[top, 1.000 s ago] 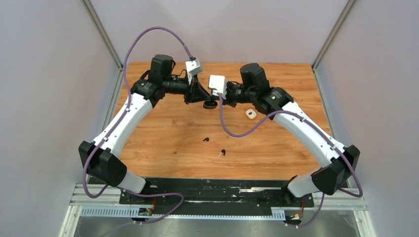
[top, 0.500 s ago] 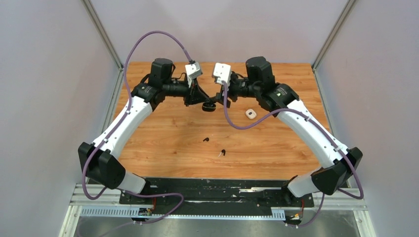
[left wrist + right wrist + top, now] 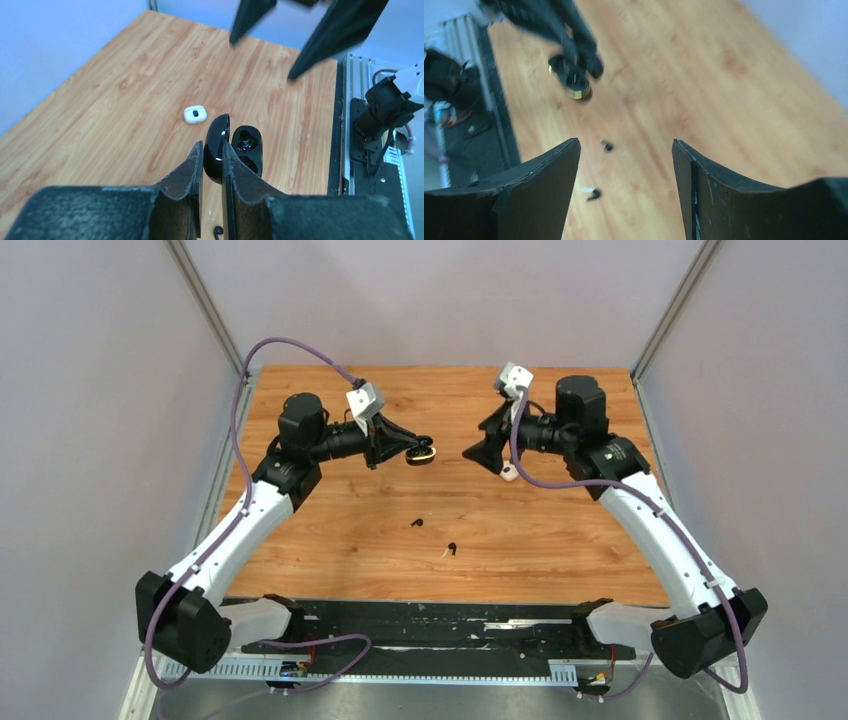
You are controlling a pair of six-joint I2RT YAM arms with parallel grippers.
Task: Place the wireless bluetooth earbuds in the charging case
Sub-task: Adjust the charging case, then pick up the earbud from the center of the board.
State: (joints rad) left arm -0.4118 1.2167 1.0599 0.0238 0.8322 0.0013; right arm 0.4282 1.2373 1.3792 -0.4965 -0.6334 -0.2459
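Note:
My left gripper is shut on the lid of the open black charging case, which it holds above the table. In the left wrist view the glossy lid is pinched between the fingers, and the base hangs open to the right, showing its dark sockets. My right gripper stands open and empty, facing the case with a gap between them. Two black earbuds lie on the wood nearer the bases, with a tiny white piece beside the second. They show between the right fingers too: earbuds.
A small white case lies on the table just below my right gripper, and it shows as the white case in the left wrist view. Grey walls close in the wooden table on three sides. A black base rail runs along the near edge.
My right gripper has opened, let go of the case and pulled back to the right. My left gripper has hardly moved, still holding the case.

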